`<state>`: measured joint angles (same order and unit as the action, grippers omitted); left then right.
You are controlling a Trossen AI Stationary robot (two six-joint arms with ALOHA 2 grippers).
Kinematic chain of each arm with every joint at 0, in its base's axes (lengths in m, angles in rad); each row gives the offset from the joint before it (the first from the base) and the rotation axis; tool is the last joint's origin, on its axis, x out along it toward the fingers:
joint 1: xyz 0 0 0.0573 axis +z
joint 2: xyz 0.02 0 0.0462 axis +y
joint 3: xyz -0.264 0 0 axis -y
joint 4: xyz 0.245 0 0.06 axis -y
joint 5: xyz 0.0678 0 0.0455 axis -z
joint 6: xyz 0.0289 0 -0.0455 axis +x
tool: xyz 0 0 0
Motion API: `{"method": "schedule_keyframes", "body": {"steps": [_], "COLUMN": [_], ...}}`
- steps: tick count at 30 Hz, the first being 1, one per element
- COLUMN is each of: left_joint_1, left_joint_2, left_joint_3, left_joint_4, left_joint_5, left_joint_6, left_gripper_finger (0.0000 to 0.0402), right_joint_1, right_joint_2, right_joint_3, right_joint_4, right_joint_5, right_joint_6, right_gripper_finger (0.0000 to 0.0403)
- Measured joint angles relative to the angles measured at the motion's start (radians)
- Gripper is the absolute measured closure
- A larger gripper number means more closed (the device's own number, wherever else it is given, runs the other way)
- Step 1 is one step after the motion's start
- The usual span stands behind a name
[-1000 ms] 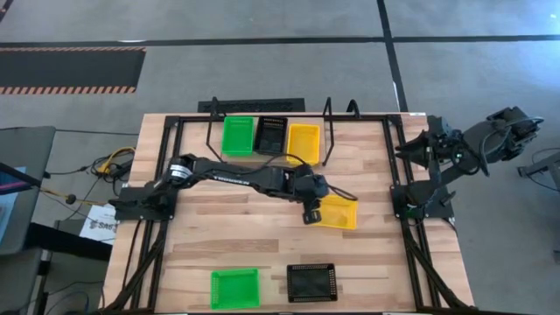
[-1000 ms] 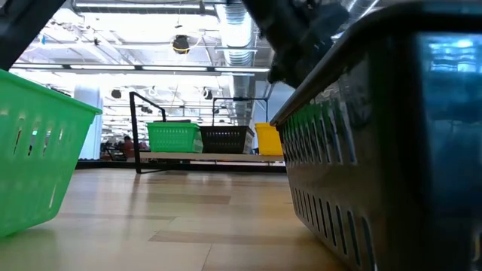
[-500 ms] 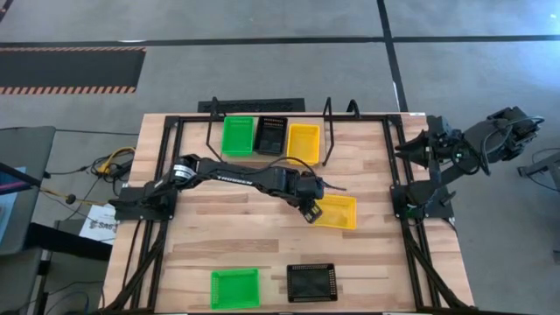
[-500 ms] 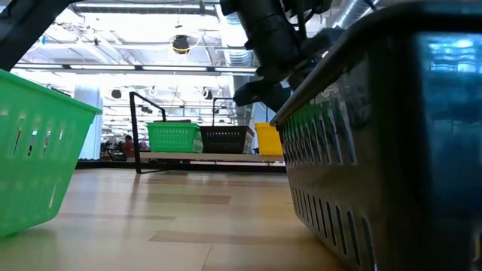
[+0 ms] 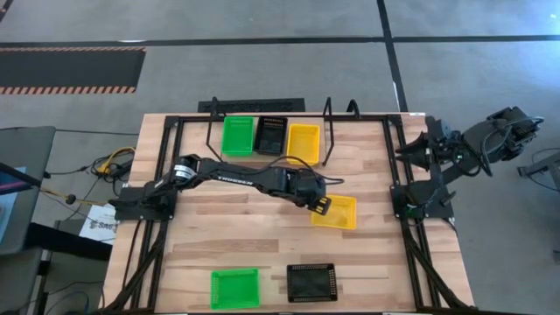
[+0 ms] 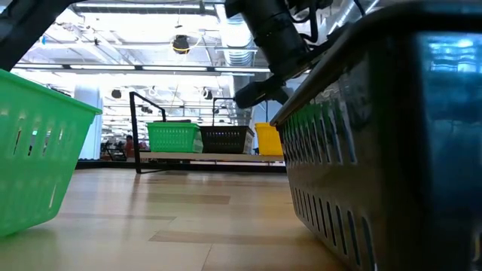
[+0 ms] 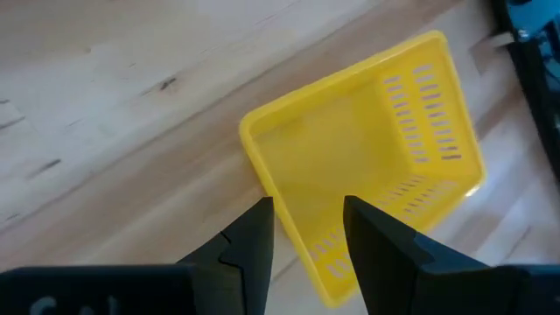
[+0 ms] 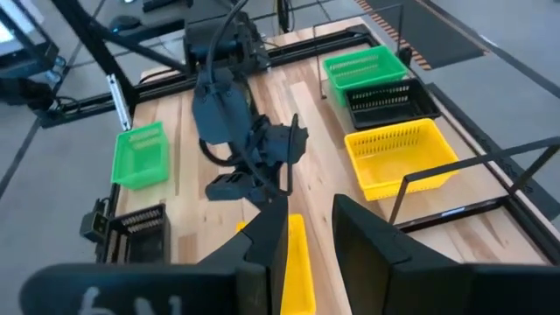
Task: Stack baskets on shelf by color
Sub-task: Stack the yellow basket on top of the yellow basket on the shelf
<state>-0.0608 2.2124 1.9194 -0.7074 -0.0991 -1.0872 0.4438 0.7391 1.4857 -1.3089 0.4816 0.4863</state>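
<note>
Left wrist view showed the left gripper [image 7: 308, 229] with fingers apart, poised over the near wall of the loose yellow basket [image 7: 367, 157]. Right gripper [image 8: 306, 229] sat parked above the table's right edge, fingers apart, holding nothing.

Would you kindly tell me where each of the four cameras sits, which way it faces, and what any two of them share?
High view: overhead, straight down on the table; both arms show.
Low view: at tabletop height, facing the shelf; the left arm hangs in from above.
Left wrist view: on the left arm, looking past the open left hand onto the loose yellow basket.
Right wrist view: on the parked right arm, past the open right hand, across the table.
High and right wrist views share the left hand and loose yellow basket.
</note>
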Motion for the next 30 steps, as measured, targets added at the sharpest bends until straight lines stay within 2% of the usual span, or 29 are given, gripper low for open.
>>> {"method": "schedule_keyframes", "body": {"steps": [8, 15, 21, 30], "left_joint_1": [0.000, 0.000, 0.000, 0.007], "left_joint_2": [0.000, 0.036, 0.083, 0.082], "left_joint_3": [0.000, -0.002, -0.001, -0.001], "left_joint_4": [-0.018, -0.012, 0.082, 0.051], "left_joint_5": [-0.048, -0.043, 0.010, -0.036], "left_joint_6": [-0.057, -0.096, -0.101, -0.105], "left_gripper_finger": [0.0276, 0.0276, 0.0276, 0.0276], "right_joint_1": [0.000, 0.000, 0.000, 0.000], "right_joint_2": [0.000, 0.000, 0.000, 0.000], "right_joint_3": [0.000, 0.000, 0.000, 0.000], "right_joint_4": [0.001, 0.001, 0.001, 0.004], "right_joint_5": [-0.028, -0.036, -0.047, -0.064], "right_joint_6": [-0.047, -0.054, -0.069, -0.077], "right_gripper_finger": [0.0290, 0.0290, 0.0290, 0.0290]}}
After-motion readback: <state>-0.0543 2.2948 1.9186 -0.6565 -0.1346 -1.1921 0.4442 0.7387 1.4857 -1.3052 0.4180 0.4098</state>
